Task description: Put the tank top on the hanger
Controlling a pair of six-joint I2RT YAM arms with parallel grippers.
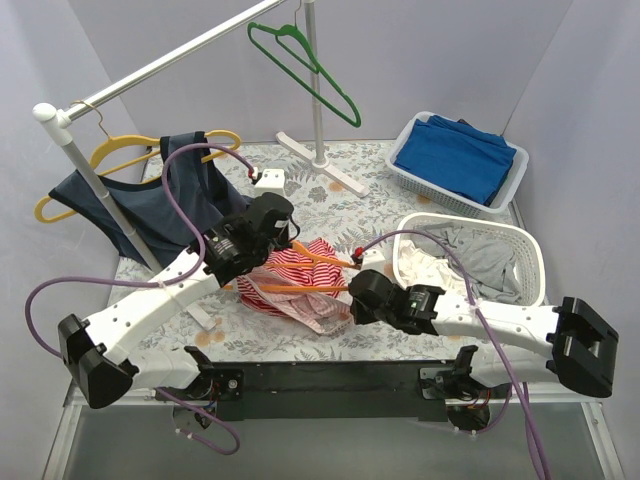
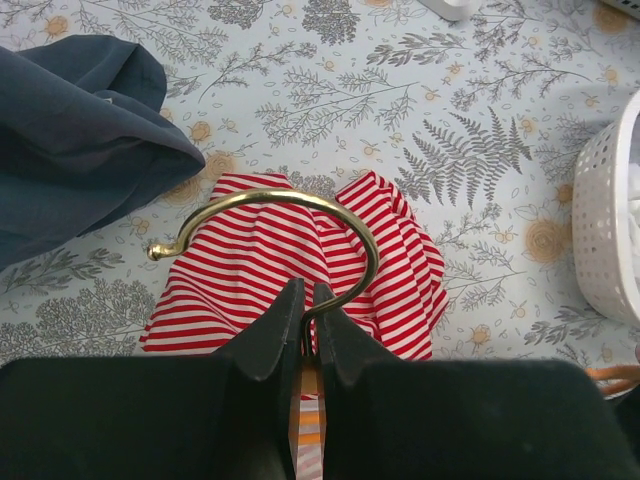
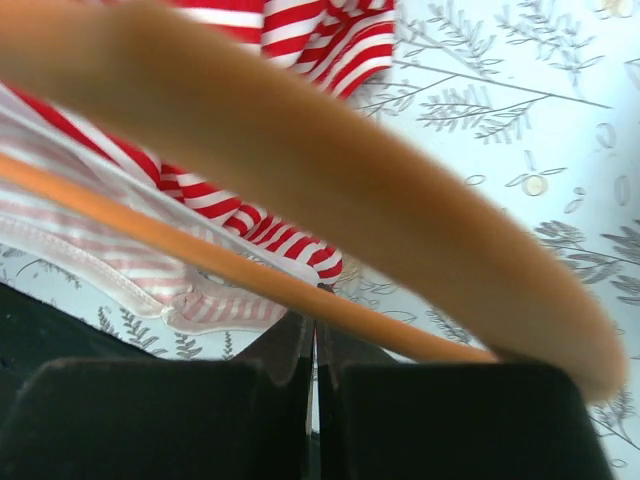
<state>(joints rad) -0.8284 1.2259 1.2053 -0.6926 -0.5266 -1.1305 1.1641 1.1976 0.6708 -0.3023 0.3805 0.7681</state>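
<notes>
The red-and-white striped tank top (image 1: 305, 300) lies crumpled on the floral table between my two grippers. The orange hanger (image 1: 322, 258) lies over it. My left gripper (image 1: 288, 243) is shut on the stem of the hanger's brass hook (image 2: 262, 196). In the left wrist view the hook curves above the striped fabric (image 2: 240, 270), just beyond the gripper (image 2: 308, 300). My right gripper (image 1: 352, 292) is shut at the top's white-edged hem (image 3: 250, 250), seemingly pinching a thin bit of it (image 3: 316, 325). The hanger's arms (image 3: 300, 170) cross close in front of that camera.
A dark navy tank top (image 1: 150, 205) hangs on a yellow hanger (image 1: 120, 150) from the white rack rail at left. A green hanger (image 1: 310, 65) hangs at the back. A basket with blue cloth (image 1: 460, 160) and a white basket (image 1: 535, 250) stand at right.
</notes>
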